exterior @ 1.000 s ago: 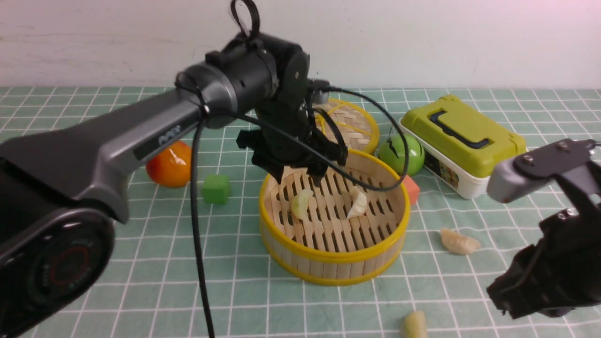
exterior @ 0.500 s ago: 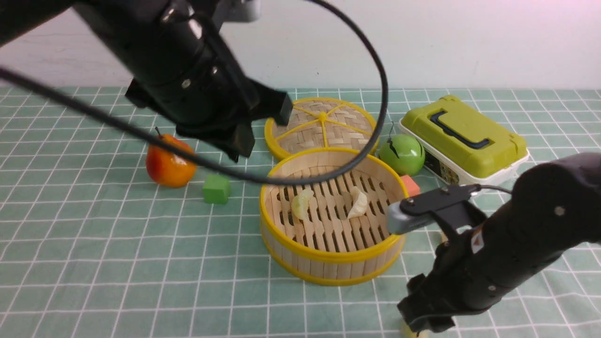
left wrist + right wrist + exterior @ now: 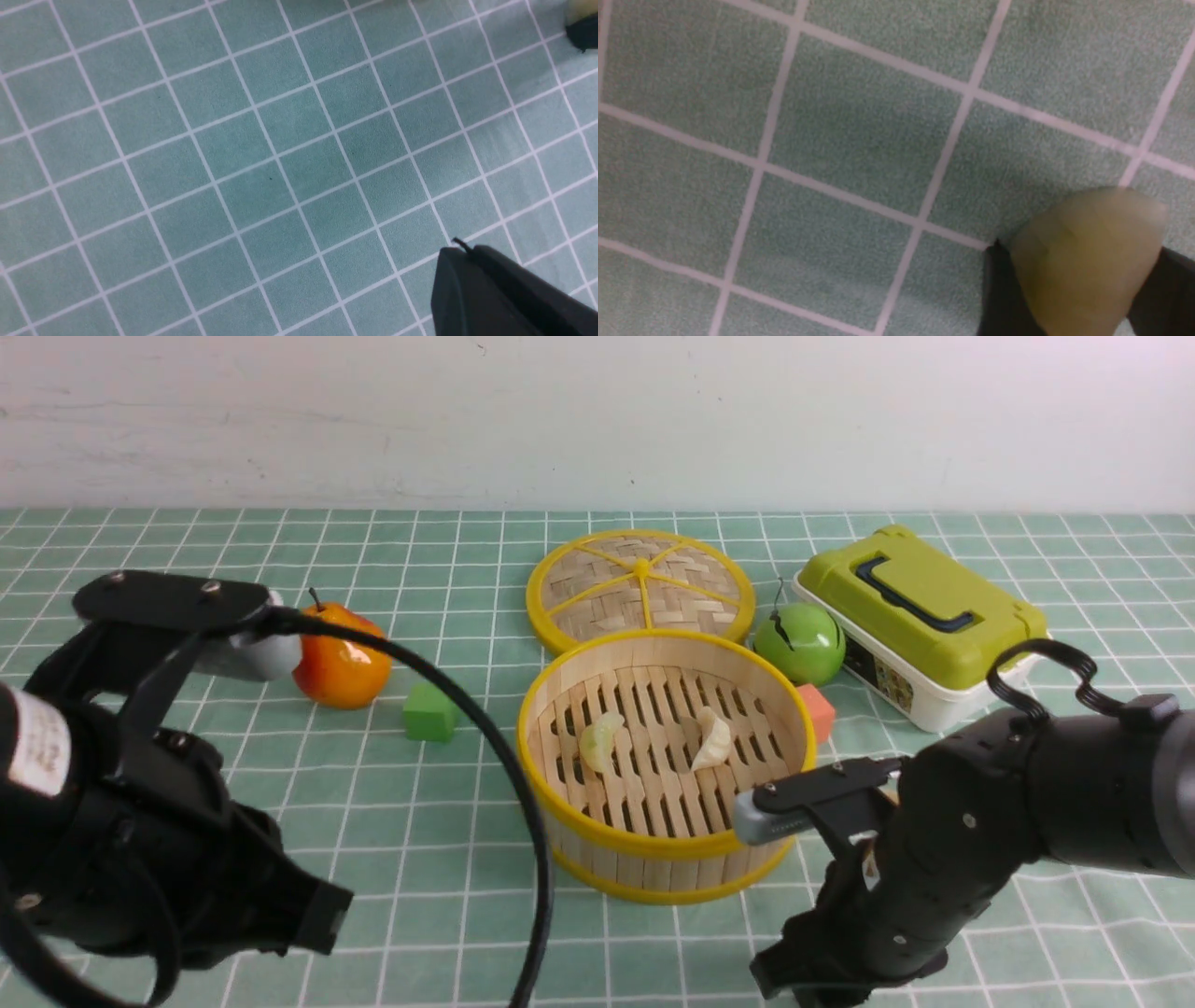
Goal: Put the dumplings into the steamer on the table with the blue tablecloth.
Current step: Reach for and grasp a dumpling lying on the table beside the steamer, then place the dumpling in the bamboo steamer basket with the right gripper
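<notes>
In the front view, the steamer [image 3: 644, 870] stands near the middle of the worktop [image 3: 187, 541]. A pale green dumpling [image 3: 599, 744] and a cream dumpling [image 3: 714, 739] lie apart on its slatted floor. The woven lid [image 3: 639, 581] lies flat just behind it, toward the far edge. The right end effector [image 3: 805, 987] is low at the near edge, just beside the near right side of the steamer wall, and its tips are cut off by the picture. The left end effector [image 3: 319, 919] hangs over the near left part of the worktop, well apart from the steamer. A black cable [image 3: 523, 803] from that arm curves in front of the steamer's left wall.

In the left wrist view there is only checked cloth under one dark finger [image 3: 486, 294]. The left end effector is fully closed and I see nothing in it.

In the right wrist view, a third dumpling [image 3: 1087, 252] is on the cloth, with dark fingers [image 3: 994, 294] close at both of its sides. The jaws stand around it, but I cannot tell if they already press it.

I think the risks are these. The dumpling looks glossy and tapered, and only one end of it seems to be between the fingers. It may therefore slip out or turn when it is lifted. The right arm is also very near the steamer, so a careless lift may push the wall and shift the two dumplings inside. The hanging cable may catch on the rim if the left arm moves across.
</notes>
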